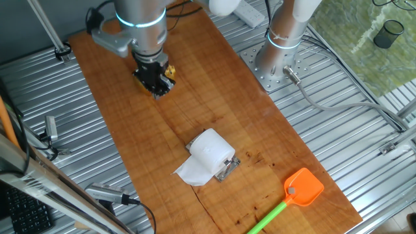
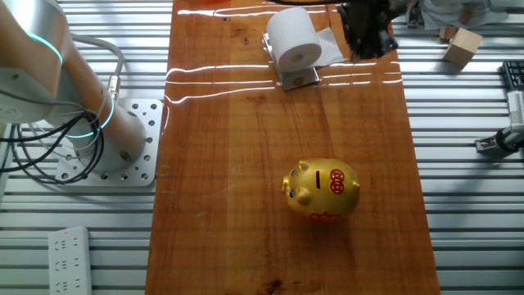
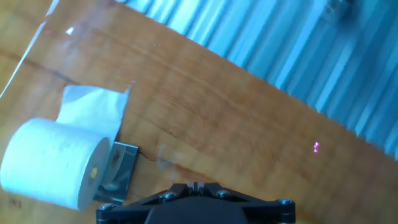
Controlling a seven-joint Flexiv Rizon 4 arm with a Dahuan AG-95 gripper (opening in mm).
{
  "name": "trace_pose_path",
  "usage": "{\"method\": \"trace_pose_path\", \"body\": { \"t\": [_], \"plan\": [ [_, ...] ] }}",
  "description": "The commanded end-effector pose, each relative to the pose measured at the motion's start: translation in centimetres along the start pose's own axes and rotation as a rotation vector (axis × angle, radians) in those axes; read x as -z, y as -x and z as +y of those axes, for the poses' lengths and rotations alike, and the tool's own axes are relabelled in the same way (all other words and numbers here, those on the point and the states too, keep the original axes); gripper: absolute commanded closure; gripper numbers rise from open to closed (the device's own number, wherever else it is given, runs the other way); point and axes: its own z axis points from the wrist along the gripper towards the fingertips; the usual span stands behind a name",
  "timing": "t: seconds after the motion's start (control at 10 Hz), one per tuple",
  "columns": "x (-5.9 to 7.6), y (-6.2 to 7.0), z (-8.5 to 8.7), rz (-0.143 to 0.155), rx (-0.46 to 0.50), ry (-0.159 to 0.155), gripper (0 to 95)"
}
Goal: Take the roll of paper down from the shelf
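The white roll of paper [image 1: 211, 151] lies on its side on the small silver shelf [image 1: 228, 169] on the wooden board, with its tissue tail [image 1: 192, 171] spread out beside it. It also shows in the other fixed view [image 2: 293, 39] on the shelf [image 2: 300, 79], and at the lower left of the hand view [image 3: 53, 162], with the shelf [image 3: 122, 165] at its end. My gripper [image 1: 158, 88] hangs well above the board, apart from the roll, with its jaws together and nothing in them. In the hand view, the fingertips [image 3: 194, 186] meet at the bottom edge.
A golden piggy bank [image 2: 322, 190] stands on the board, partly hidden behind my gripper in one fixed view [image 1: 171, 70]. An orange-headed toy shovel lies at the board's near corner. The arm's base [image 1: 279, 62] is bolted to the ribbed metal table beside the board.
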Motion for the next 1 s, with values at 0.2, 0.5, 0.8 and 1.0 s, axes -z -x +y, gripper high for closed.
{"method": "trace_pose_path", "body": {
  "t": [0.2,0.5,0.8,1.0],
  "plan": [
    [-0.21,0.94,0.39,0.007,0.118,-0.003,95.0],
    [-0.21,0.94,0.39,0.017,0.197,-0.007,95.0],
    [-0.21,0.94,0.39,0.015,0.38,0.053,95.0],
    [-0.21,0.94,0.39,0.027,0.38,0.082,95.0]
  ]
}}
